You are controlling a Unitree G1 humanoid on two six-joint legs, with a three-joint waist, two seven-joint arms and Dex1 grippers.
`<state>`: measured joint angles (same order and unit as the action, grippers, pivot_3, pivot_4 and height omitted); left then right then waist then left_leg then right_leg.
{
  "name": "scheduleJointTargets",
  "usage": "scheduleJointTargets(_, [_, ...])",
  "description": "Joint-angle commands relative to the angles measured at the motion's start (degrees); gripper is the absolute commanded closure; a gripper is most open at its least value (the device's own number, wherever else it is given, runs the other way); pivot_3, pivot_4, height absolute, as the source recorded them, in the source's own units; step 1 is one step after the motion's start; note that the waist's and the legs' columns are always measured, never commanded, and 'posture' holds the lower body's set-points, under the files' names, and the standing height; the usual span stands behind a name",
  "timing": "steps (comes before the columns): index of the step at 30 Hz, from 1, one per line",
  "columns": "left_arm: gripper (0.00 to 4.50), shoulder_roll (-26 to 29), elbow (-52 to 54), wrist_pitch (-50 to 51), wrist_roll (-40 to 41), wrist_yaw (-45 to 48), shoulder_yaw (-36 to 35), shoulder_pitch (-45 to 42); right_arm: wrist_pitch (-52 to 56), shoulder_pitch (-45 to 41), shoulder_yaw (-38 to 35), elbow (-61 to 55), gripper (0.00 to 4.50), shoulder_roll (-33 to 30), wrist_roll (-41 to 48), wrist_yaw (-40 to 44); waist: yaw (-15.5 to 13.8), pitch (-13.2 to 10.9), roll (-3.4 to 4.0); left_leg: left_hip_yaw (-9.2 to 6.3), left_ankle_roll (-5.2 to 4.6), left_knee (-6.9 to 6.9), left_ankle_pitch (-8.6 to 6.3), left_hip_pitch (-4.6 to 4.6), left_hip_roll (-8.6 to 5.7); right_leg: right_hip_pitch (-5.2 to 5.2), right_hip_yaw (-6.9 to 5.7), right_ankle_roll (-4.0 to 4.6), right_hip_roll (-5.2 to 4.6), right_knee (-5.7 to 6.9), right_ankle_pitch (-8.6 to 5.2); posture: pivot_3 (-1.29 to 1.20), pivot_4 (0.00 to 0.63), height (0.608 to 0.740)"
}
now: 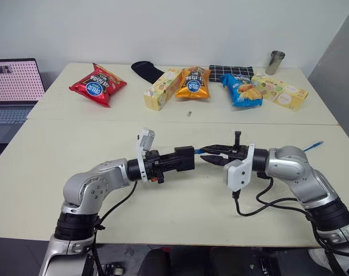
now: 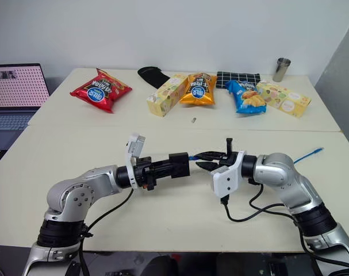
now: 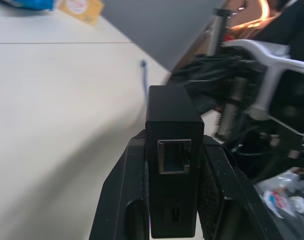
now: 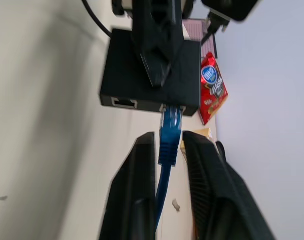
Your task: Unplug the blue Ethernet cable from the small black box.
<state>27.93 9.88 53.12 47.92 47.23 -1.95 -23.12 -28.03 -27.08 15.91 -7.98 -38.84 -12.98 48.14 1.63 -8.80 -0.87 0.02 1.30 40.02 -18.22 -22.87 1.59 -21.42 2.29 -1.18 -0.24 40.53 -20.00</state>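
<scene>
Lying between right jaws: blue Ethernet cable (image 4: 167,145)

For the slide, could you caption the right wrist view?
Right gripper straddles the blue Ethernet cable, plugged into the small black box.

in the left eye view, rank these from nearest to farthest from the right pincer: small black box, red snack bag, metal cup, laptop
1. small black box: held up just left of the right pincer.
2. metal cup: far edge of the table, right side.
3. red snack bag: far part of the table, left side.
4. laptop: beyond the table's left edge.
</scene>
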Motion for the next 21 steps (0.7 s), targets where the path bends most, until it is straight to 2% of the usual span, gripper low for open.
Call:
scheduleJointTargets(1, [3.7,1.14,0.37,-3.44,-2.53,2.06,0.84,-1.47,8.23,1.95,-1.57,-6.12,2.48,-2.6,8.89,5.3,-0.06,0.0,0.0,-0.01,0.0,0.0,0.0,0.0,0.0,0.02,0.0,0.0,-0.01,-0.02,0.0,0.0,0.15,0.74])
scheduleJointTargets(5, [3.7,3.28,-0.1,-11.32,-9.09,7.89,5.49,-1.19,30.79,3.94,-4.77,-14.42,1.63,-3.4,24.61,7.88,-0.04,0.0,0.0,-0.01,0.0,0.0,0.0,0.0,0.0,0.02,-0.01,0.0,-0.02,-0.02,0.0,0.0,0.15,0.74])
scheduleJointTargets(8, [3.7,4.64,0.26,-17.96,-11.9,13.86,7.35,-0.63,50.02,4.18,-7.97,-19.86,1.59,-3.21,38.49,5.74,-0.03,0.0,0.0,-0.02,0.0,-0.01,0.0,-0.01,0.0,0.02,-0.01,0.0,-0.01,-0.02,0.0,0.0,0.15,0.74])
scheduleJointTargets(10, [3.7,4.97,0.13,-20.19,-11.66,16.97,7.08,-0.83,59.08,4.31,-9.6,-21.66,1.59,-2.92,45.46,4.35,-0.03,0.0,0.0,-0.04,0.0,-0.01,0.0,-0.01,0.01,0.02,-0.02,0.0,-0.01,-0.03,0.0,0.0,0.15,0.74])
scheduleJointTargets(15, [3.7,5.47,-0.74,-20.3,-8.49,21.62,4.76,-2.32,71.53,5.15,-14.12,-20.98,1.59,-1.49,57.3,1.47,-0.1,0.0,0.0,-0.04,-0.01,-0.02,-0.01,-0.04,-0.02,0.03,-0.01,0.0,-0.02,-0.1,0.0,0.0,0.15,0.74])
scheduleJointTargets(21, [3.7,6.28,-2.2,-19.89,-7.09,25.03,3.6,-1.7,77.65,3.76,-16.88,-17.86,1.59,0.36,63.59,0.22,0.02,0.0,0.0,-0.04,-0.03,-0.05,-0.01,-0.04,-0.02,0.02,-0.02,0.0,-0.01,-0.1,0.0,0.0,0.15,0.74])
